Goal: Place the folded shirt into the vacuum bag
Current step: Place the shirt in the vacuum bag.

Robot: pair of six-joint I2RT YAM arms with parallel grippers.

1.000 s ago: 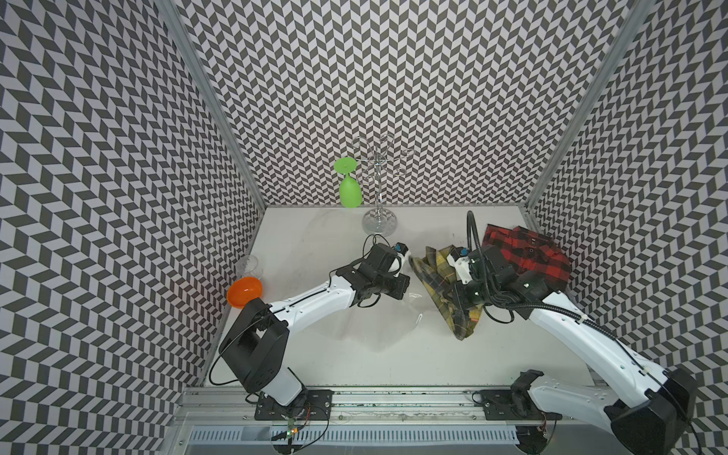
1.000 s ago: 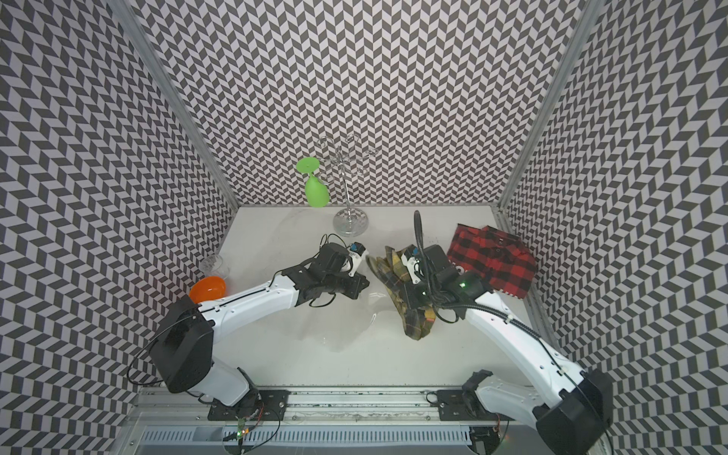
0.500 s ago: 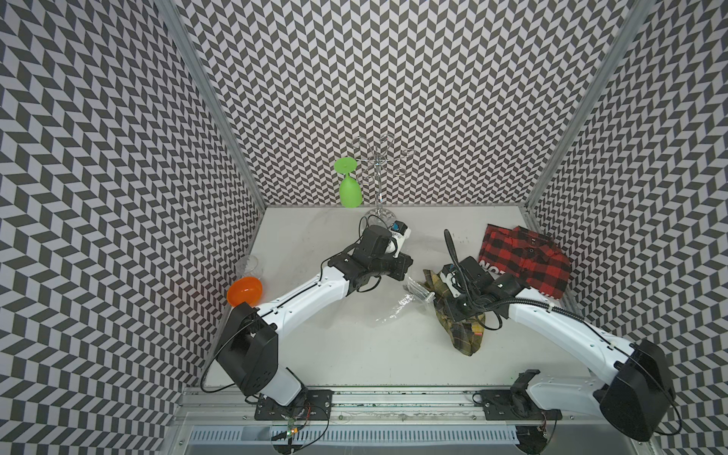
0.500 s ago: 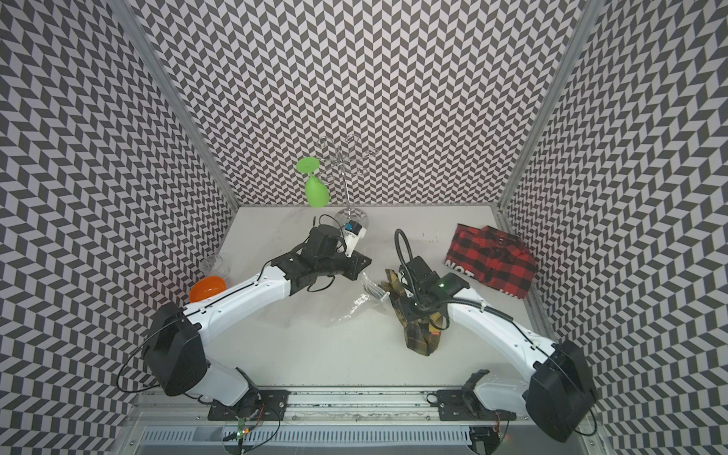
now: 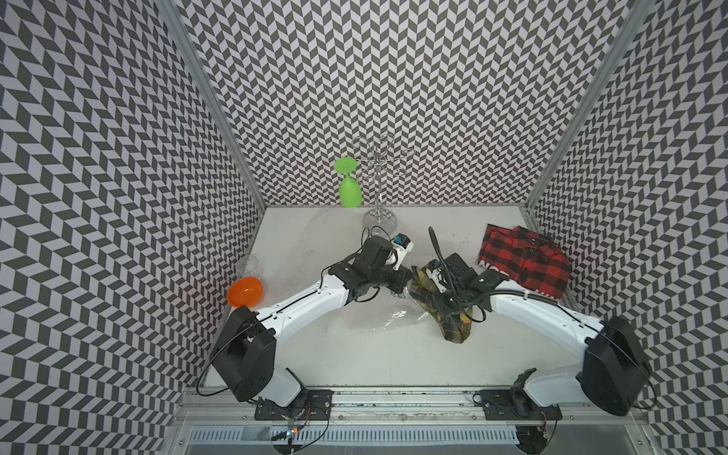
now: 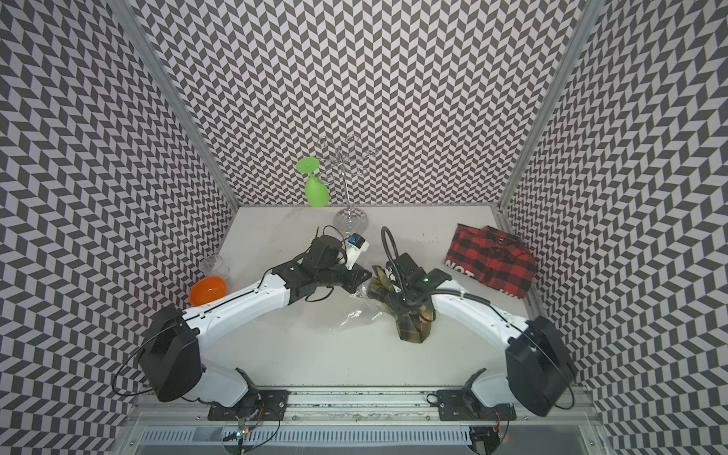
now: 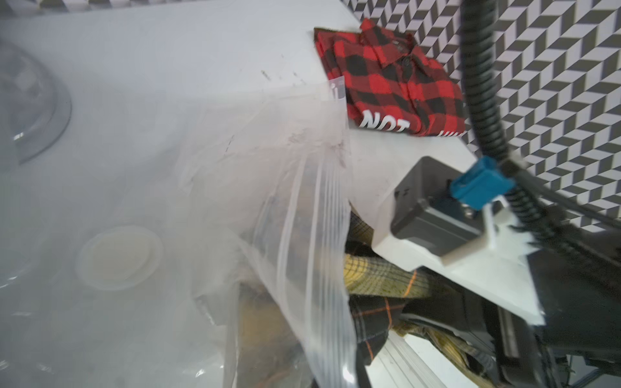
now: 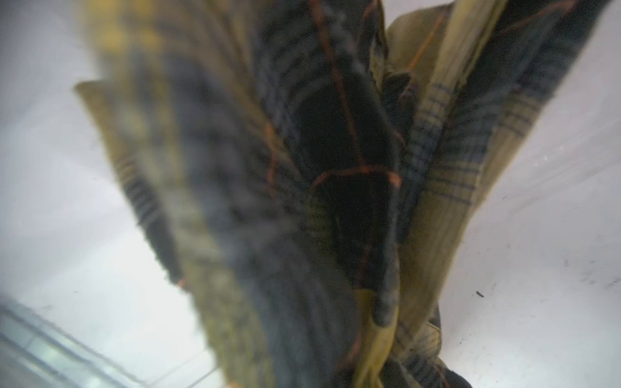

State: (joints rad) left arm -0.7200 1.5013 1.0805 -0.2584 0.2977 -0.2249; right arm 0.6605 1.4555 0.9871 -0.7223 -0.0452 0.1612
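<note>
- In both top views the vacuum bag (image 5: 394, 317) (image 6: 354, 315) is seen as a crinkled clear sheet on the table (image 5: 354, 354) between the two arms. Its mouth is raised toward the left jaws, which are pinched tight on its edge.
- In the same views the olive plaid shirt (image 5: 455, 335) (image 6: 411, 331) is bunched around and beneath the right jaws, just beside the bag's mouth. Its lower end appears to be outside the bag. The right jaws are covered by the wrist and the cloth, so how wide they stand cannot be told.
- A red plaid shirt (image 5: 524, 260) (image 6: 492, 260) is laid folded near the right wall, well apart from both jaws (neither arm touches it).
- In the left wrist view the bag's film fills the near field. The zip strip (image 7: 322, 235) is drawn across the middle and the round white valve cap (image 7: 119, 258) is seen through the plastic. Olive cloth (image 7: 379, 278) is seen right at the strip, with some of it dimly visible behind the film. The left jaws themselves are not shown here.
- In the right wrist view the frame is filled by the blurred olive shirt (image 8: 302, 201), with bare table (image 8: 537, 268) seen on either side. The right jaws are hidden behind it.
</note>
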